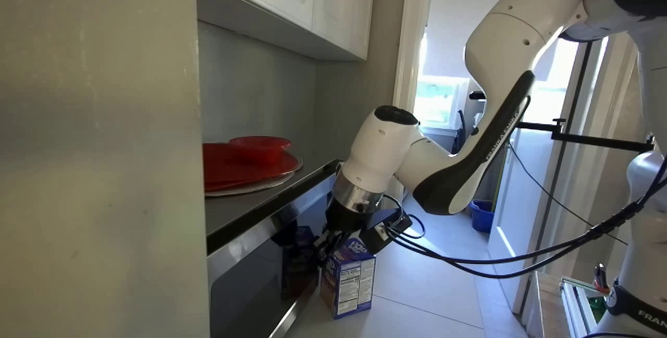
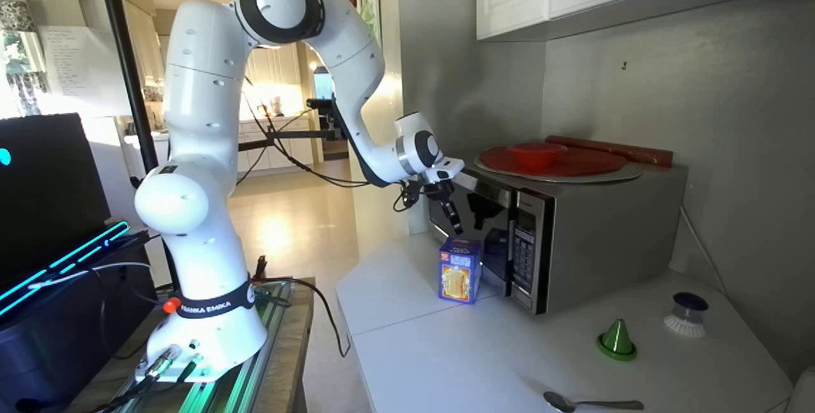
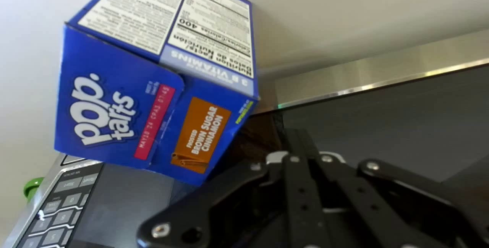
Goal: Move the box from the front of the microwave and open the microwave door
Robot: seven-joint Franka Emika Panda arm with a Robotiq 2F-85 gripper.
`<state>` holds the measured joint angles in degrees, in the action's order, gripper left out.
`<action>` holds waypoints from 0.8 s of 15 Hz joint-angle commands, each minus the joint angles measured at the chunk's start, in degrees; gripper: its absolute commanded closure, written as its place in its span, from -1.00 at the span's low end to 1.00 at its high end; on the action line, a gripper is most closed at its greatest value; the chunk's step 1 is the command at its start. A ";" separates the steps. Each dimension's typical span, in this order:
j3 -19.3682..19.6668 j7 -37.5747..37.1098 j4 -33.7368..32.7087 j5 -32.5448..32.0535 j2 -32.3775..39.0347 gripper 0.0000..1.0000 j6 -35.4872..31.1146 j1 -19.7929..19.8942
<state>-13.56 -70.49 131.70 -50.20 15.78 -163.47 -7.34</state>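
- The box [image 3: 156, 81] stands upright on the counter [image 2: 439, 356], just in front of the door [image 1: 255, 288] of the microwave [image 2: 611, 235]; whether box and door touch I cannot tell.
- The long axis of the box runs roughly twelve to six in both exterior views; the wrist view looks down on its printed top, so its height is foreshortened there.
- The fingers [image 2: 453, 214] of the gripper [image 3: 300, 136] are together, with nothing seen between them.
- What the move turns on: in the wrist view the box lies between nine and ten o'clock from the fingers, with a gap showing. In an exterior view the box [image 2: 458, 273] sits at six o'clock from them; in an exterior view the box [image 1: 351, 288] sits at about four o'clock, partly overlapped by them.
- So the fingers seem to be on the side of the box away from the keypad [image 2: 526, 251], near the door.
- My judgement: the box must go first, then the door. Pushing would call for a sweep towards nine or ten o'clock in the wrist view; gripping would need the fingers spread first.
- A push high up could tip the box instead of sliding it.
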 commanded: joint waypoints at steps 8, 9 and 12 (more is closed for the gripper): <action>7.19 -3.30 -4.48 -2.64 7.15 1.00 0.98 -0.91; 7.90 -3.20 -4.04 -2.63 7.00 1.00 0.67 -0.63; 10.03 -2.70 -2.97 -2.30 6.52 1.00 -0.40 0.40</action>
<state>-5.53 -71.98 127.94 -51.23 21.46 -162.92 -7.93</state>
